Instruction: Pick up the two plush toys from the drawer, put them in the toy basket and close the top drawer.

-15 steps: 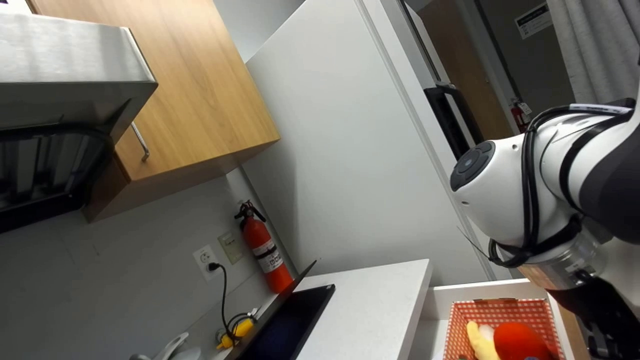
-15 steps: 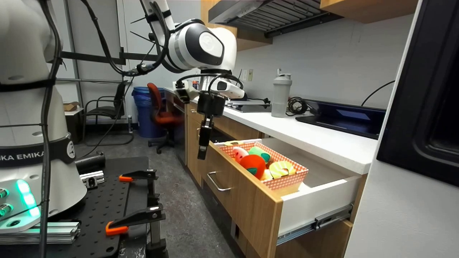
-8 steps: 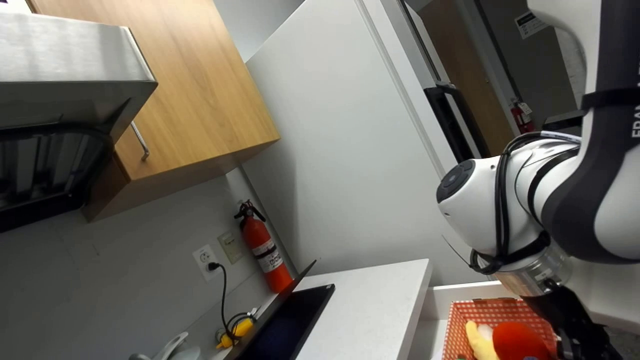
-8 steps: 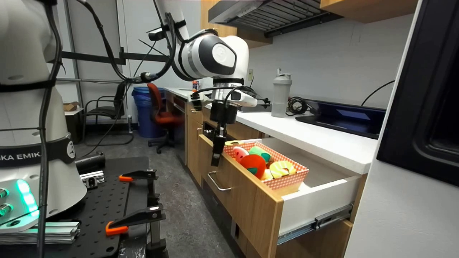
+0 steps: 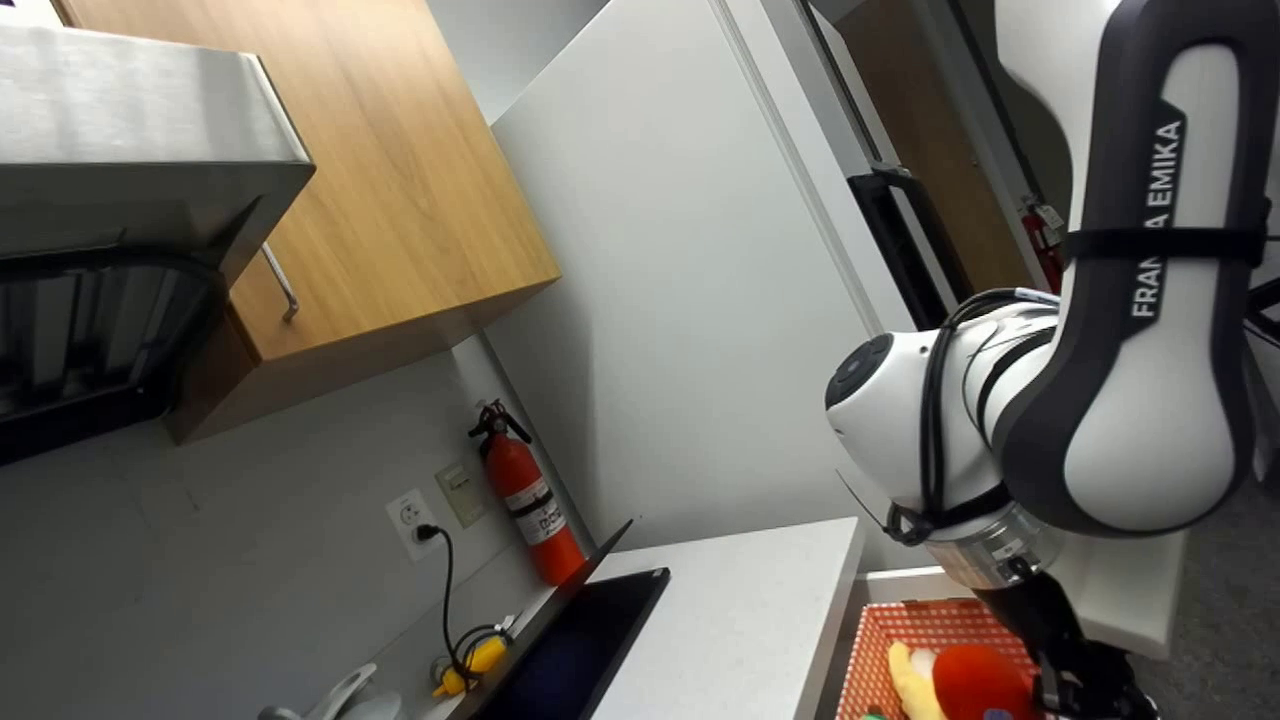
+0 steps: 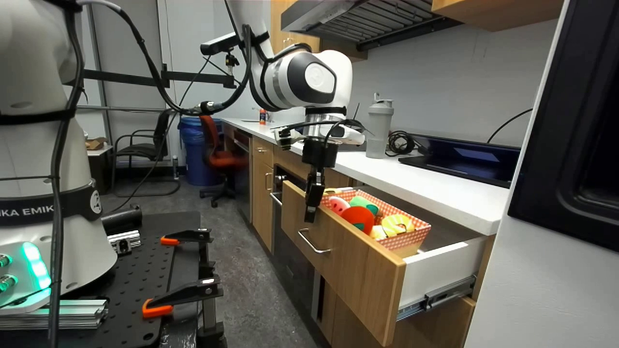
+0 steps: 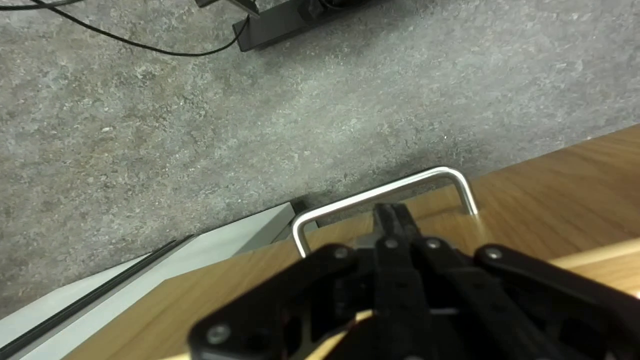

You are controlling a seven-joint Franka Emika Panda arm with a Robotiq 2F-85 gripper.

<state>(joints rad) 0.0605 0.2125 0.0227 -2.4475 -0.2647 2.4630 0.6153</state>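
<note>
Red toy (image 6: pixel 355 215) and green toy (image 6: pixel 361 201) lie in the basket (image 6: pixel 411 237), right of centre in an exterior view; the drawer (image 6: pixel 362 273) sits further in than before. The gripper (image 7: pixel 392 207), pinched narrow, is by its front. White counter (image 6: pixel 425 187) behind; grey floor (image 7: pixel 200 140) tops the wrist view.

Green toy (image 6: pixel 364 204) and red toy (image 6: pixel 357 217) lie in the basket (image 6: pixel 410 239), drawer (image 6: pixel 441 271) open.
</note>
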